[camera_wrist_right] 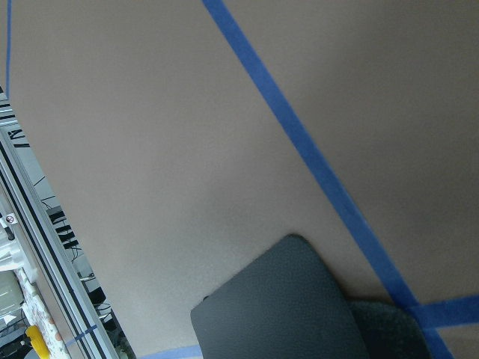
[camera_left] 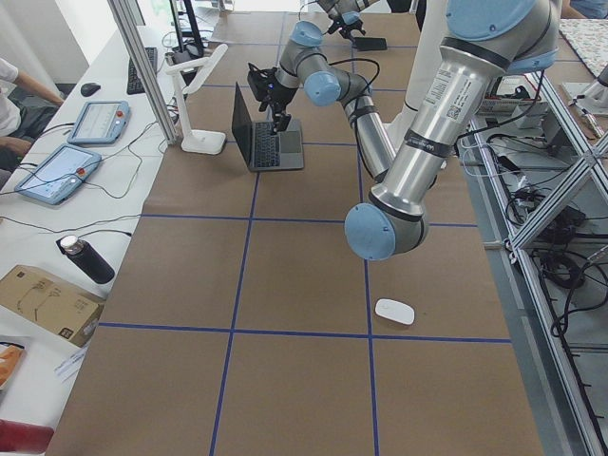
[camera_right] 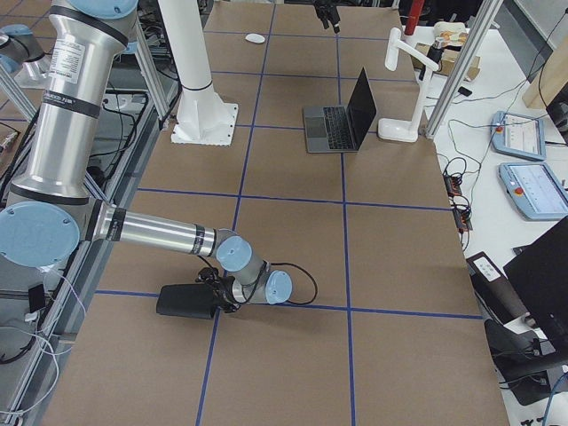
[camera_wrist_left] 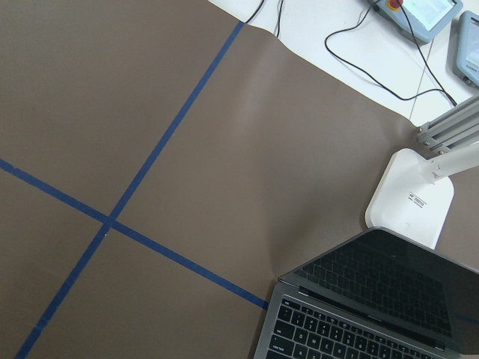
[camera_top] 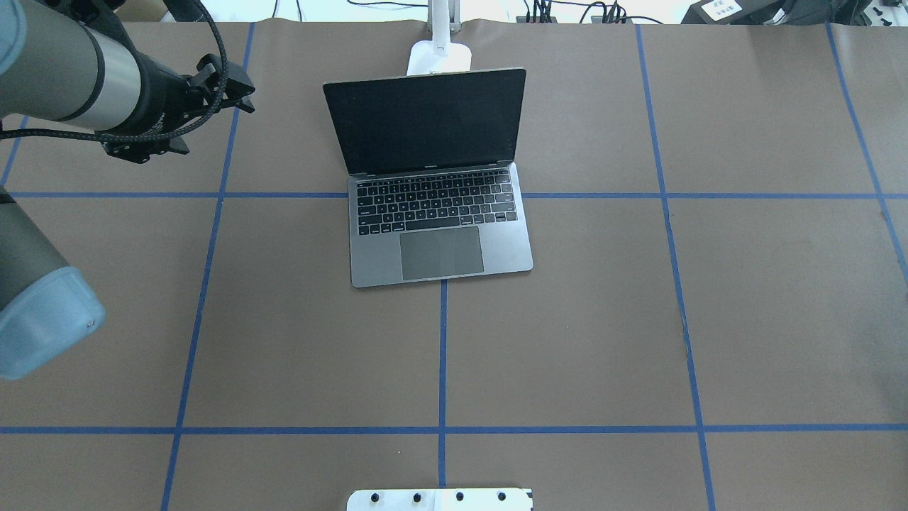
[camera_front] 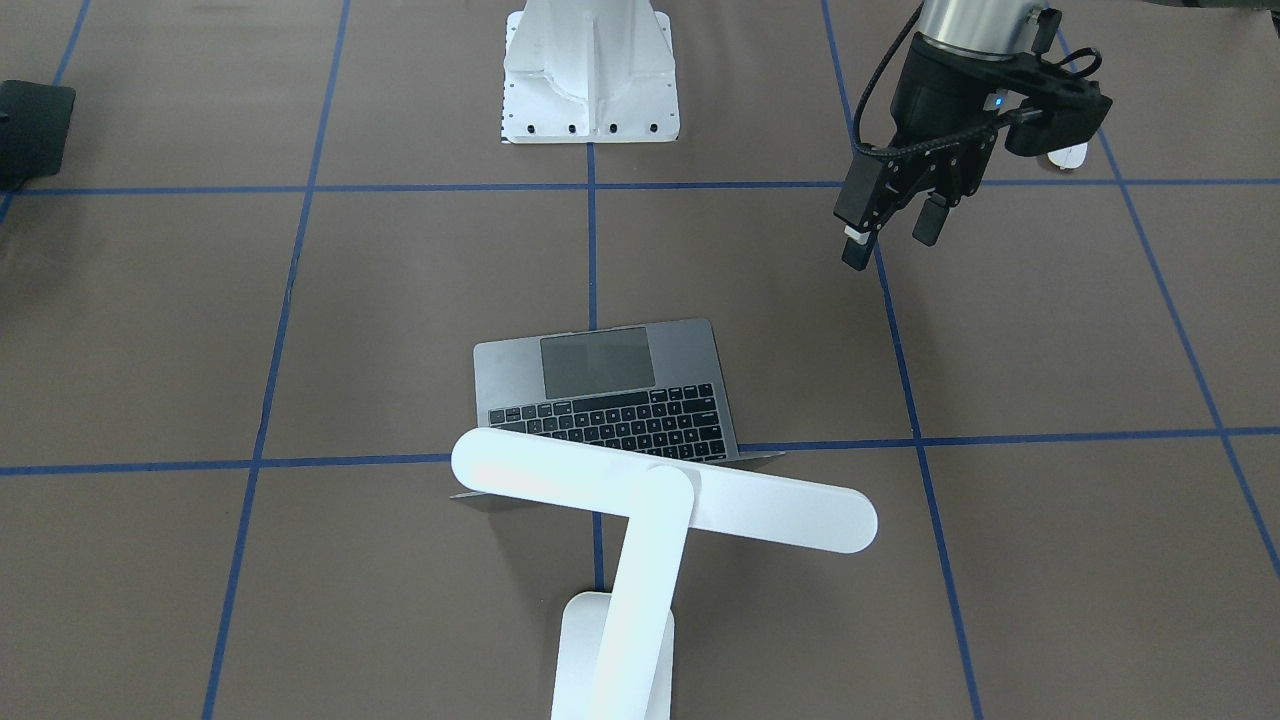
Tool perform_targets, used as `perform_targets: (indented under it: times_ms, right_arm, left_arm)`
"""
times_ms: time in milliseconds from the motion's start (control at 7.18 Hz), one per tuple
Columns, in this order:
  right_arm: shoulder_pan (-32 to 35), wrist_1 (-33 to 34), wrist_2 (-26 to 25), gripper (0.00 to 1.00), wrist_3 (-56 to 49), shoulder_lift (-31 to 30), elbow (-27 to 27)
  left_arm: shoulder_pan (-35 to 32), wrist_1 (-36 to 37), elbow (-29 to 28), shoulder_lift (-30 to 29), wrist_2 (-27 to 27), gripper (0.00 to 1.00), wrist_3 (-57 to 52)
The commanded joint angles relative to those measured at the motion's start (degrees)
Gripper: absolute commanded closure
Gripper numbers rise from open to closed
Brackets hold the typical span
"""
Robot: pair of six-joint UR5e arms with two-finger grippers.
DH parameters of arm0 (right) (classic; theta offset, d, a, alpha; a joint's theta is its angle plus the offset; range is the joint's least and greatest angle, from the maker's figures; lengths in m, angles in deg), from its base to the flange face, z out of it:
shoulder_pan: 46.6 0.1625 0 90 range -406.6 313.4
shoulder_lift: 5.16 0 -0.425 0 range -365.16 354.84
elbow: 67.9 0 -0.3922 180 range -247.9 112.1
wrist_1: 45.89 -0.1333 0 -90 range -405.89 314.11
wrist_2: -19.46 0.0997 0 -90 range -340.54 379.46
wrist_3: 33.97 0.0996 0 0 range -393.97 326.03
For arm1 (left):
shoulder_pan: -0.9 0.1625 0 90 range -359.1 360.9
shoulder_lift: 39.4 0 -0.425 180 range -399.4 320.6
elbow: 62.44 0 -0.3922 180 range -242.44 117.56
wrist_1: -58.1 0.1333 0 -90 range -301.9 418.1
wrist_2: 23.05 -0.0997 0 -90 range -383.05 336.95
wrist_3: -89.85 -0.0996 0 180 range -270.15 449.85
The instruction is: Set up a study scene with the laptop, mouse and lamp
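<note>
A wide table (camera_top: 638, 319) covered in brown paper and marked into squares by blue tape fills the scene. Aluminium framing runs along its sides, and a white bench beyond its far edge carries 2 tablet-like controllers (camera_left: 57, 173), cables, a dark bottle (camera_left: 85, 258) and a cardboard box (camera_left: 47, 304). A white finned pedestal (camera_front: 590, 80) is bolted at the robot's side. The laptop (camera_top: 440, 234) stands open at mid-table, keyboard toward the robot. The lamp (camera_front: 660, 490) stands just behind it at the far edge, and in the front-facing view its bar head hides the screen. A black mousepad (camera_right: 186, 302) lies at the robot's right end, where the right gripper (camera_right: 217, 300) sits low beside it — whether its jaws are apart cannot be told. The mouse (camera_left: 394, 311) lies at the left end, well apart from the laptop. The left gripper (camera_front: 892, 238) hangs above bare paper — jaws spread, holding nothing.
</note>
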Motion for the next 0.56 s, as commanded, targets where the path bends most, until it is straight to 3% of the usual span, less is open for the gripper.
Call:
perform_targets:
  times_ms: [0,418]
  right_arm:
    - [0.1,0.1,-1.3,0.02,0.0,0.9,1.4]
    - [0.1,-0.1,-2.7,0.02,-0.5,0.1,0.9]
  left_arm:
    - [0.1,0.0,0.0,0.0,0.0,0.00,0.0]
    - [0.2,0.0,0.0,0.0,-0.1,0.00,0.1]
